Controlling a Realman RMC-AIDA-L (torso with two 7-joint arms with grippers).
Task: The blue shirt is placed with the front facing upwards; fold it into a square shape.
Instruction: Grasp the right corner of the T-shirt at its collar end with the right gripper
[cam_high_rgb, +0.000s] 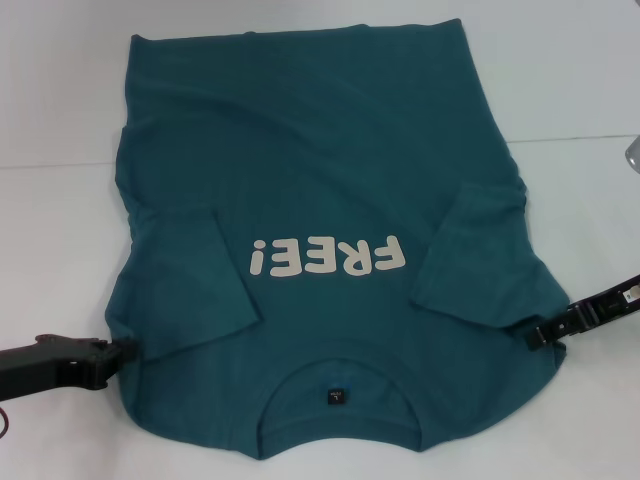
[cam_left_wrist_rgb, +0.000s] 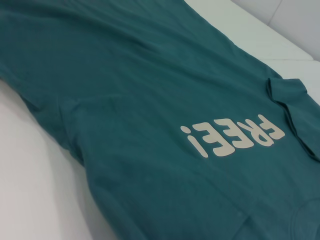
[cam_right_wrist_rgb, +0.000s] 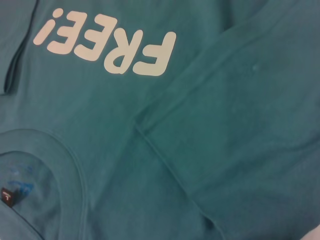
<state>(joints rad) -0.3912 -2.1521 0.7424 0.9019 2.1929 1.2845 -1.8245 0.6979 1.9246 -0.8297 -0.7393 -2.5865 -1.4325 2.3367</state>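
The blue shirt (cam_high_rgb: 320, 170) lies flat on the white table, front up, collar nearest me and hem at the far side. Its off-white "FREE!" lettering (cam_high_rgb: 328, 257) faces up, and a small dark neck label (cam_high_rgb: 336, 396) shows inside the collar. Both sleeves (cam_high_rgb: 190, 280) (cam_high_rgb: 480, 260) are folded inward onto the chest. My left gripper (cam_high_rgb: 122, 349) rests at the shirt's left shoulder edge. At the right shoulder edge is my right gripper (cam_high_rgb: 538, 334). The left wrist view shows the shirt (cam_left_wrist_rgb: 140, 75) and the lettering (cam_left_wrist_rgb: 232, 136). The right wrist view shows the collar (cam_right_wrist_rgb: 65, 165) and a folded sleeve (cam_right_wrist_rgb: 240, 125).
The white table (cam_high_rgb: 60, 200) extends around the shirt on all sides, with a seam line (cam_high_rgb: 580, 138) running across at the right. A small grey object (cam_high_rgb: 633, 152) pokes in at the right edge.
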